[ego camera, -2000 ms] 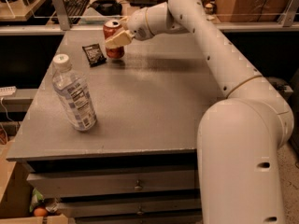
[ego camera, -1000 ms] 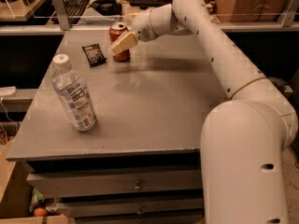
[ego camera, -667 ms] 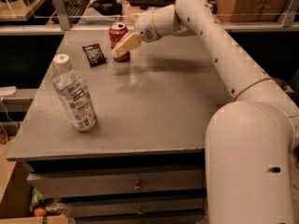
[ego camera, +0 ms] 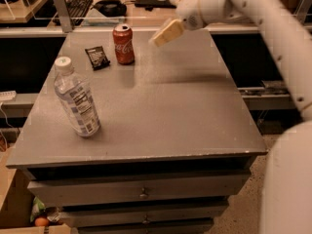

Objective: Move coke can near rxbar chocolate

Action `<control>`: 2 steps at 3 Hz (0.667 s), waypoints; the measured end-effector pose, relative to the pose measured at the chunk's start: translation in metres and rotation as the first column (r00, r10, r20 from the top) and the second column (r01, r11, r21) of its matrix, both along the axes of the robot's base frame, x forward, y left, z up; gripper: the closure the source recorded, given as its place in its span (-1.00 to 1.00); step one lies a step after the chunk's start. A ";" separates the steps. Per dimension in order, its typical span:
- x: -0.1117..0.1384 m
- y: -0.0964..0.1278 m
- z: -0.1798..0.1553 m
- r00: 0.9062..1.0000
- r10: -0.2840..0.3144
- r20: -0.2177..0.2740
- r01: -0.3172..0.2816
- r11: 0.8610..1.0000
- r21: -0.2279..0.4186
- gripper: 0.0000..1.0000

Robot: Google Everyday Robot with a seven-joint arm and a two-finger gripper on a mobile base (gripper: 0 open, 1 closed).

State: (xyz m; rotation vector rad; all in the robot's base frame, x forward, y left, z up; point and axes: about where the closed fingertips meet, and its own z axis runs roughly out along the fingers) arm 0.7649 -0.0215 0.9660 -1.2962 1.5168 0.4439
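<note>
The red coke can (ego camera: 124,44) stands upright at the back left of the grey table (ego camera: 161,111). The black rxbar chocolate (ego camera: 97,57) lies flat just to the can's left, a small gap between them. My gripper (ego camera: 165,33) hangs in the air to the right of the can, above the table's far part. It is open and empty, well apart from the can. The white arm reaches in from the right.
A clear plastic water bottle (ego camera: 78,101) with a white cap stands at the front left of the table. Drawers (ego camera: 141,194) sit under the tabletop. A desk with a keyboard (ego camera: 78,4) lies behind the table.
The gripper, which was around the can, has let go of it and drawn back to the right and up. The can now stands free next to the rxbar.
</note>
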 end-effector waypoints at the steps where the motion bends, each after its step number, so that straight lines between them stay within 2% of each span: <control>1: -0.028 -0.068 0.056 0.989 -0.102 0.103 0.105 0.994 -0.022 -1.00; 2: -0.034 -0.082 0.064 0.986 -0.121 0.115 0.125 0.992 -0.022 -1.00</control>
